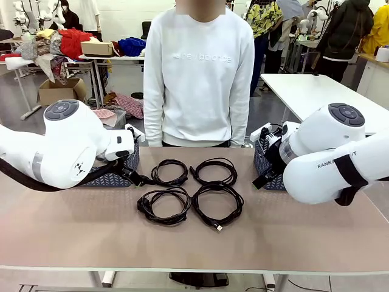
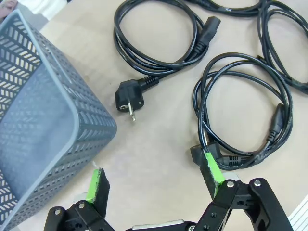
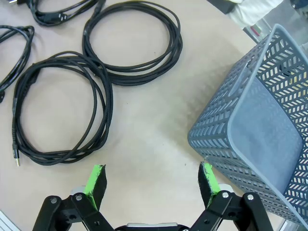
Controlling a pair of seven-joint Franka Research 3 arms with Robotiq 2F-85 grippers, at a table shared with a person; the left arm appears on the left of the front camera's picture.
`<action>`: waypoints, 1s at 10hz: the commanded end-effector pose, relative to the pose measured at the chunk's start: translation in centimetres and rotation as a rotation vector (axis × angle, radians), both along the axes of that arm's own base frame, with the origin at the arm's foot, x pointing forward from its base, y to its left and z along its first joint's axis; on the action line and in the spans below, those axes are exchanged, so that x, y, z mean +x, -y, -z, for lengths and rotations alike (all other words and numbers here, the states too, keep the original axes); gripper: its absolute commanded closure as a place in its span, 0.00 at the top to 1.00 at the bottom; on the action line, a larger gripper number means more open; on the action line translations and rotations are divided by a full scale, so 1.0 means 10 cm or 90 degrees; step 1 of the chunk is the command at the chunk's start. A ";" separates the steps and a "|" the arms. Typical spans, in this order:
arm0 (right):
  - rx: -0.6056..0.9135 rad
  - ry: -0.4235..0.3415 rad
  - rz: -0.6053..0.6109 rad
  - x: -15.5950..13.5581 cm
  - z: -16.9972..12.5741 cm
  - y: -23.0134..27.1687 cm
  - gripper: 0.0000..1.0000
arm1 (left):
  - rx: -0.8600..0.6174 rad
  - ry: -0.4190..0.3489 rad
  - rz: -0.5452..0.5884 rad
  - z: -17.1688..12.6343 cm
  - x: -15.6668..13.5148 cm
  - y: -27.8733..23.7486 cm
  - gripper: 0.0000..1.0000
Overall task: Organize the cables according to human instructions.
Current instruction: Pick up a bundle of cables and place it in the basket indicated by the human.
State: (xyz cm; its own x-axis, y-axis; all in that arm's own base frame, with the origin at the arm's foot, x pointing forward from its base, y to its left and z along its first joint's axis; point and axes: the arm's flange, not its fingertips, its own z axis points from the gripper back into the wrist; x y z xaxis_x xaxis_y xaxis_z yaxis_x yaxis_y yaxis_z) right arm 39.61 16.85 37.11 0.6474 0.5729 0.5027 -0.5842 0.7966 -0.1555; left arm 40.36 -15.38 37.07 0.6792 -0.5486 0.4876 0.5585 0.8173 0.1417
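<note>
Four thin black cables, each wound into a round coil, lie in two rows of two on the middle of the tan table (image 1: 316, 237): far left coil (image 1: 169, 173), far right coil (image 1: 214, 171), near left coil (image 1: 165, 205) and near right coil (image 1: 217, 205). The neighbouring coils lie just beside one another. A grey perforated plastic basket (image 1: 115, 173) stands to their left and a second grey basket (image 1: 266, 165) to their right. A person in a white sweatshirt (image 1: 197, 73) stands at the far side. In the left wrist view the left fingers (image 2: 97, 187) are spread wide and hold nothing. One green pad is near the basket wall (image 2: 43, 120), and the other appears over a plug end of a coil (image 2: 245, 115); it does not touch it. In the right wrist view the right fingers (image 3: 96, 185) are likewise spread wide and empty above bare table, between a coil (image 3: 62, 110) and the basket corner (image 3: 260, 120).
</note>
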 end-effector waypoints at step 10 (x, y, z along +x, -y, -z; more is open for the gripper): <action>0.120 0.035 -0.139 -0.27 -0.72 0.63 1.00 | -0.095 0.015 0.116 -0.84 -0.30 -0.68 1.00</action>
